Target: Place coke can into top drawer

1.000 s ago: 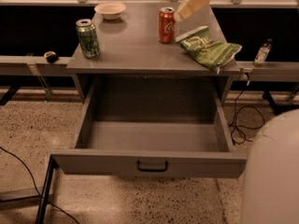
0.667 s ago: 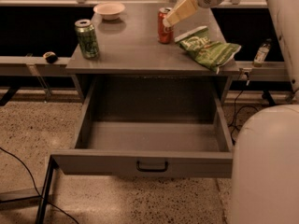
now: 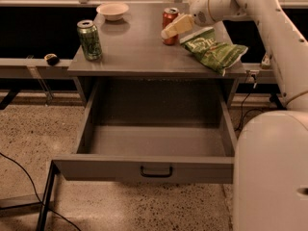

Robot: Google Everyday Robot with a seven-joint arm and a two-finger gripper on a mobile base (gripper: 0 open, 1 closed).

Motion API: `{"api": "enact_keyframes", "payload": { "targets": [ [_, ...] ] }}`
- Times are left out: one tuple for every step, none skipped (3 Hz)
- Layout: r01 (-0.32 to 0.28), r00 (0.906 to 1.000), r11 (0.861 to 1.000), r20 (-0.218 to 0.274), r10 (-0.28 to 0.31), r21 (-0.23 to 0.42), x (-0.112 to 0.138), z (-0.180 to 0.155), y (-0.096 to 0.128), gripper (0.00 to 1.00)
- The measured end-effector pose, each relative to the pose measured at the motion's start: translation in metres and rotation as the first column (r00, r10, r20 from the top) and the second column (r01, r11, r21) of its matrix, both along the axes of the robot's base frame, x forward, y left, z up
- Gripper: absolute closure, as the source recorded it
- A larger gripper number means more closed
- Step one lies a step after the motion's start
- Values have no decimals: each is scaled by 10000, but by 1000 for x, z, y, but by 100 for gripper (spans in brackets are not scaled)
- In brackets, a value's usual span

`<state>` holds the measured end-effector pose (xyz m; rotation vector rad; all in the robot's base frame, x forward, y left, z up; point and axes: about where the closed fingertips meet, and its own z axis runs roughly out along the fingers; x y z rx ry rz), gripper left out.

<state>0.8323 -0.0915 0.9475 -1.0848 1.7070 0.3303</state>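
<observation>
The coke can (image 3: 170,15), red with a silver top, stands upright at the back right of the cabinet top (image 3: 134,52). My gripper (image 3: 169,31) reaches in from the upper right on the white arm (image 3: 260,13) and sits right at the can's front, covering its lower part. The top drawer (image 3: 96,169) is pulled wide open below the cabinet top. Its grey inside is empty and its dark handle (image 3: 156,171) faces me.
A green soda can (image 3: 90,40) stands at the left of the top. A white bowl (image 3: 112,10) sits at the back. A green chip bag (image 3: 213,49) lies at the right, next to the coke can. My white base (image 3: 269,172) fills the lower right.
The gripper has moved down and to the left, from above and to the right of the coke can to right against its front. The can and the drawer have not moved.
</observation>
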Motion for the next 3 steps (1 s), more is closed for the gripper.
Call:
{"api": "enact_keyframes", "payload": {
  "targets": [
    [43, 10000, 9995, 25, -43, 298, 12, -2, 6, 0],
    [125, 9994, 9955, 301, -154, 944, 24, 11, 8, 0],
    [127, 9994, 9954, 302, -156, 946, 25, 11, 8, 0]
  ]
}}
